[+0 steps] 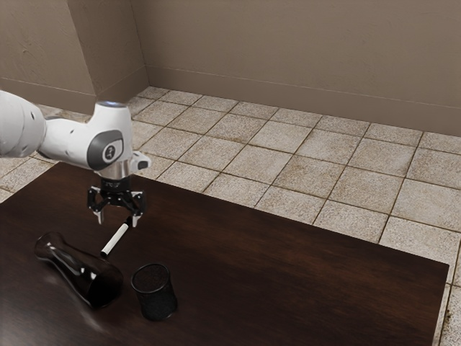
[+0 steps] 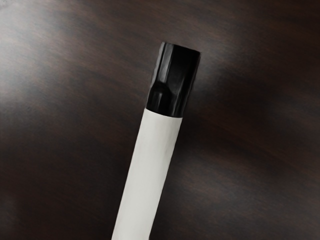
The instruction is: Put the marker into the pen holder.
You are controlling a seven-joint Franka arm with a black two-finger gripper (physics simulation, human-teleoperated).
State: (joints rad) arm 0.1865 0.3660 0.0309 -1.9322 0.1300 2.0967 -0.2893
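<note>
Pen holder (image 1: pixel 155 294) nearest, upright; marker (image 1: pixel 116 239) outside it, not picked up.

Dark glass vase (image 1: pixel 79 271) on its side, just beside the pen holder on the same table (image 1: pixel 310 274). Marker lies flat on the wood, beyond both; its black cap (image 2: pixel 174 80) shows crisply in the wrist view, at the end toward the gripper (image 1: pixel 118 220). Fingers stand apart, nothing between them, low over the cap end. Progress, my reading: early, hand brought near the marker, no grip made. Left to do: lower, close on it, lift, carry over to the pen holder, tip it upright, let it drop in.
</note>
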